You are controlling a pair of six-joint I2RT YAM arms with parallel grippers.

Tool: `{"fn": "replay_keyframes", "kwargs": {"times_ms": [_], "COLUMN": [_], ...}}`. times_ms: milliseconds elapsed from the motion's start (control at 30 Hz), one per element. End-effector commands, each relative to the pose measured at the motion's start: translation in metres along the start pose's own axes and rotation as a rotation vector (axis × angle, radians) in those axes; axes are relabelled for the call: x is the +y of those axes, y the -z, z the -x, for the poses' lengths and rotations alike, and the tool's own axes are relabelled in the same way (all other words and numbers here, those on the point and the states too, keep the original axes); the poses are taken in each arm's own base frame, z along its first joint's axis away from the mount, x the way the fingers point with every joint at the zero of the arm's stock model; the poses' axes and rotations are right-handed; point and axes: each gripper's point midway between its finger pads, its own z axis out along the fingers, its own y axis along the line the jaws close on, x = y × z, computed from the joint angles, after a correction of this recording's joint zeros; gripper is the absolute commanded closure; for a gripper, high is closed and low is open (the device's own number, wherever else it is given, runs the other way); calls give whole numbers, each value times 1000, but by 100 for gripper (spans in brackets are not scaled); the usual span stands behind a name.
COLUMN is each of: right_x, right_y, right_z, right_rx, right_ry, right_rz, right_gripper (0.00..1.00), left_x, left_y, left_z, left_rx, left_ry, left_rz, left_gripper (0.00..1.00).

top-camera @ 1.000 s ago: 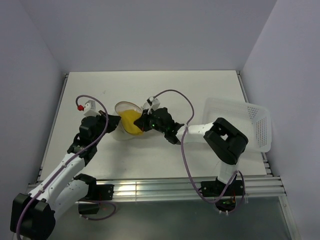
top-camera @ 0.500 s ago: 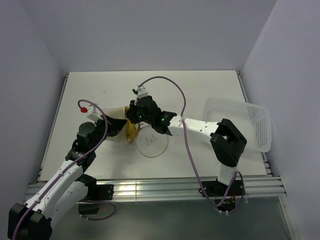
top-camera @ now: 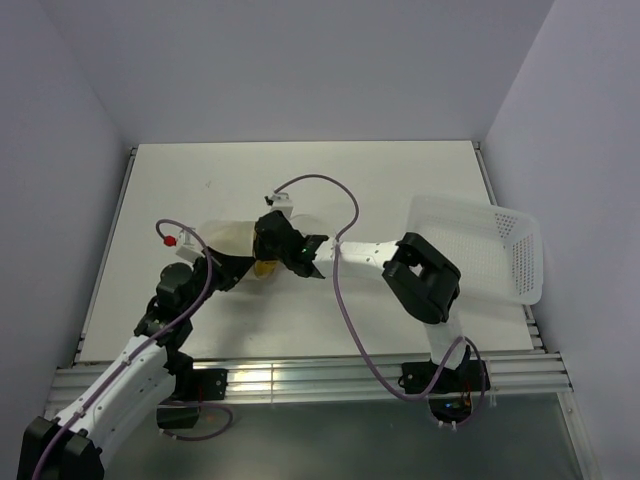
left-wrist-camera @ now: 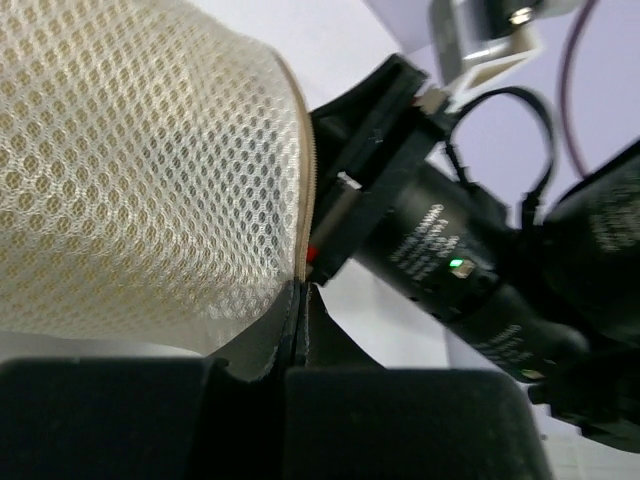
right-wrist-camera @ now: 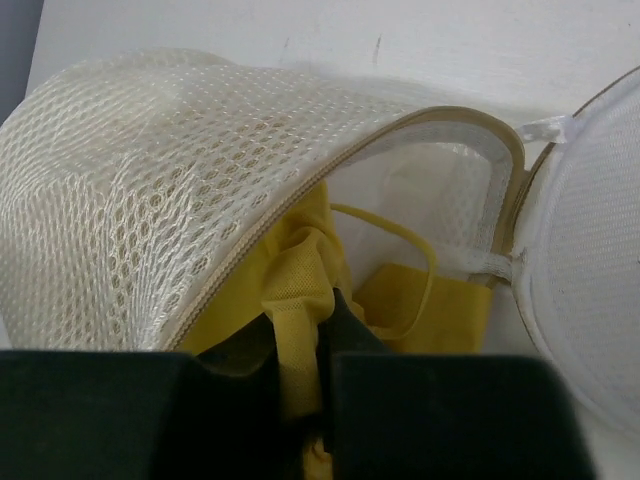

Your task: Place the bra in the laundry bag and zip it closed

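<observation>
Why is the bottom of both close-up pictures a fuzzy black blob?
Left wrist view: the left gripper sits very close to the lens, so it blurs dark, while the mesh laundry bag looks sharp. Right wrist view: the right gripper blurs likewise, pinching the yellow bra.

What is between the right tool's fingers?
A fold of the yellow bra, pinched at the laundry bag's open mouth; the right wrist view shows it.

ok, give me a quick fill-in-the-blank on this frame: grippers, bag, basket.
1. The right gripper is shut on the ____ bra.
2. The left gripper pinches the mesh bag, whose zipper is ____.
3. In the top view the white basket sits at the table's ____ side.
Missing words: yellow; open; right.
</observation>
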Motion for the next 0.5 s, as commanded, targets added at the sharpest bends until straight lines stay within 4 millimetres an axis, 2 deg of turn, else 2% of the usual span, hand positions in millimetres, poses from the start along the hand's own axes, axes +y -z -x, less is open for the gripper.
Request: {"fn": "replay_keyframes", "kwargs": {"times_ms": [0, 33, 67, 133, 167, 333, 467], "right_x": [6, 8, 10, 8, 12, 5, -7], "right_y": [4, 7, 13, 21, 31, 58, 80], "right_z": [16, 15, 22, 26, 34, 51, 59], "right_rx": [-66, -58, -65, -54, -62, -14, -9], "right_ry": [-43, -30, -28, 5, 12, 75, 86], "right_rz": [3, 13, 21, 12, 29, 43, 67], "right_gripper": [84, 77, 59, 45, 35, 17, 13], "left_x": [-47, -42, -41, -40, -41, -45, -45], "left_y": [10, 10, 10, 12, 12, 13, 13], "left_z": [19, 20, 21, 23, 24, 31, 33], "left_rx": [-73, -90, -97, -113, -118, -135, -145], "left_ry": [54, 66, 75, 83, 88, 88, 81], "left_rz": [-189, -175, -169, -171, -171, -165, -158], "left_gripper": [100, 100, 100, 100, 100, 100, 100]}}
